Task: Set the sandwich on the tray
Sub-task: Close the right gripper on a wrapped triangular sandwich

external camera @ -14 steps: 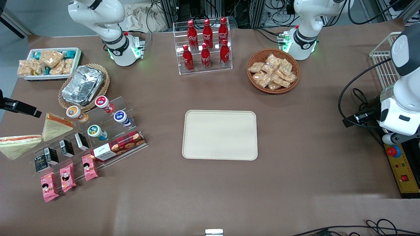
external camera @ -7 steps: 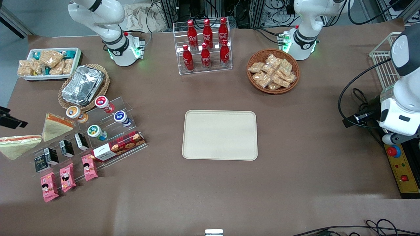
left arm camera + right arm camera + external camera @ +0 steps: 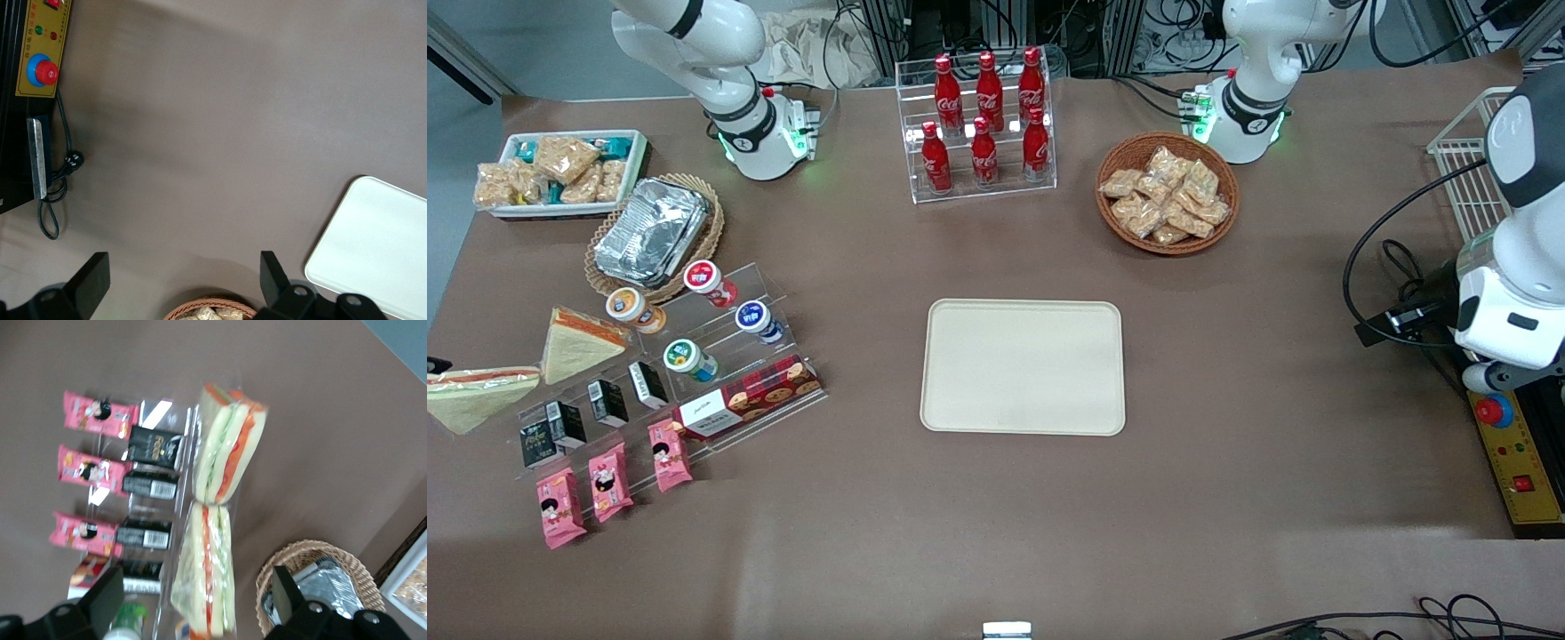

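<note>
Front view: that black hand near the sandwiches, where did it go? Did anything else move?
The hand slid toward the working arm's end of the table and nearer the front camera, almost leaving the front view. It is now up over the sandwich, open and holding nothing. The sandwich, the tray and all the snacks stayed put.

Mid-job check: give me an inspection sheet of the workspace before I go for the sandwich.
Surface: brown table cover, flat, no spills seen.
Job's things: sandwich lying at the working arm's end, not grasped; tray mid-table, bare.
Clutter: shorter wedge beside the sandwich; snack display; foil basket; cola rack; snack basket.
Grippers: gripper above the two wedges, fingers open, holding nothing.
Cables: black cables at the parked arm's end, apart from the tray.
Surroundings: control box with a red button.
</note>
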Motion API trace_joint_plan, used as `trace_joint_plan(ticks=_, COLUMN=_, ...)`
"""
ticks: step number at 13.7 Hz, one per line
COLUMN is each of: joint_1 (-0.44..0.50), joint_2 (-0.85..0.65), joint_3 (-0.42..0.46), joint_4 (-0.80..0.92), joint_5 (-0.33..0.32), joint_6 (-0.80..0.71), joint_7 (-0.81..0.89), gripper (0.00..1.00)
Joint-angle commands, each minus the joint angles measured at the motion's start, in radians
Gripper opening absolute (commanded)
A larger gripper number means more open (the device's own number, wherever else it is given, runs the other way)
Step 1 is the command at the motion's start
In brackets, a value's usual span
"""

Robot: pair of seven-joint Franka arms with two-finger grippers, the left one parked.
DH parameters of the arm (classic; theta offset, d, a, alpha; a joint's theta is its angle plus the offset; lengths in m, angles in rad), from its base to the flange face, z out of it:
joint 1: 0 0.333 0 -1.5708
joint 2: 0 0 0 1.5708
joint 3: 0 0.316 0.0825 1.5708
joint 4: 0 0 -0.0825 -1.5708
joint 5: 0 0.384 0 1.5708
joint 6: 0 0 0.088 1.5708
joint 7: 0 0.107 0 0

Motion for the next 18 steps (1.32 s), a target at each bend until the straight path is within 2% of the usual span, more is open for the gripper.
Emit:
trace_joint_plan(ticks=1, joint_1=-0.038, joint_2=0.051, joint_3=0.000, joint_4=0.017, joint_5=0.026, joint_6=0.042, joint_7=0.021, gripper=0.99)
trace_joint_plan(ticks=12, joint_1=-0.125, joint_2=0.163, joint_3=0.003, joint_4=0.006, joint_5=0.078, joint_6=0.156, joint_7=-0.020, gripper=0.99)
trace_joint_plan(ticks=18, joint_1=-0.127, joint_2=0.200, joint_3=0.004, joint_4=0.006, joint_5=0.092, joint_6=0.205, joint_7=-0.023, gripper=0.99)
